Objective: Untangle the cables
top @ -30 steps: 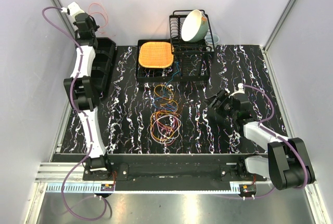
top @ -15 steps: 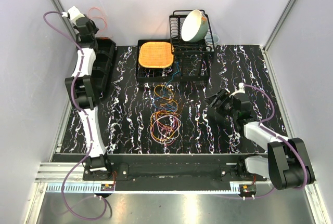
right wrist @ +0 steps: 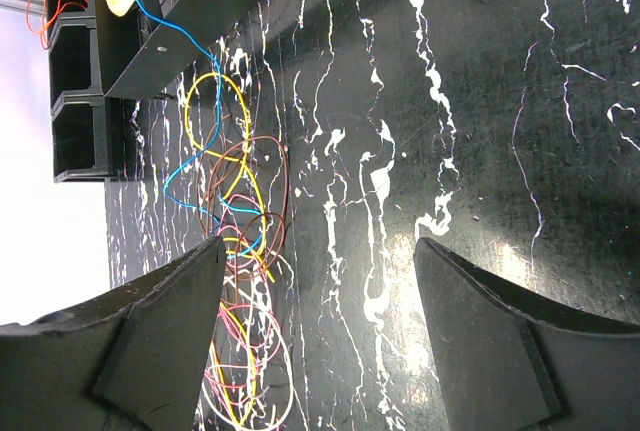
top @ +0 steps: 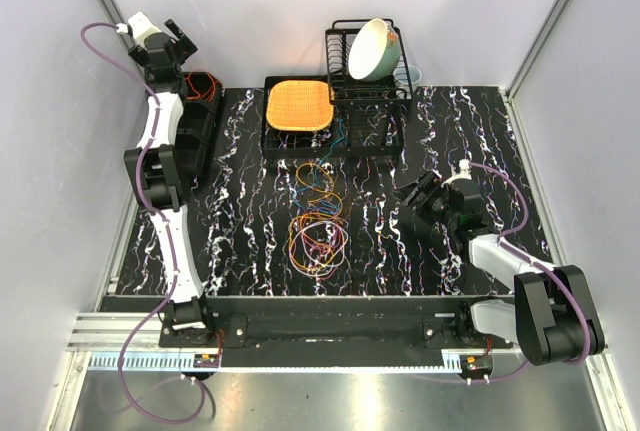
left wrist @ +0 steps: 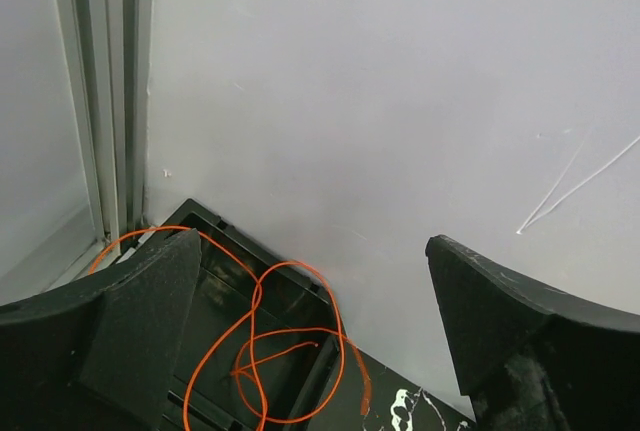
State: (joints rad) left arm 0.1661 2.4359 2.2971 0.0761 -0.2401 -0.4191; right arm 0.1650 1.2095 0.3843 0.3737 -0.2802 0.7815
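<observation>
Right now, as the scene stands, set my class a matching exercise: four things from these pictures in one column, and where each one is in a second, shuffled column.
Things
1. single orange cable
2. cream bowl
3. tangled cables
4. right gripper

Places
a. middle of the table
b. open, low over the table's right part
c. in the black bin at the far left corner
d. leaning in the wire rack

Pairs: 1-c, 2-d, 3-a, 4-b

table: black marbled | on it: tangled cables; dish rack; bin
</observation>
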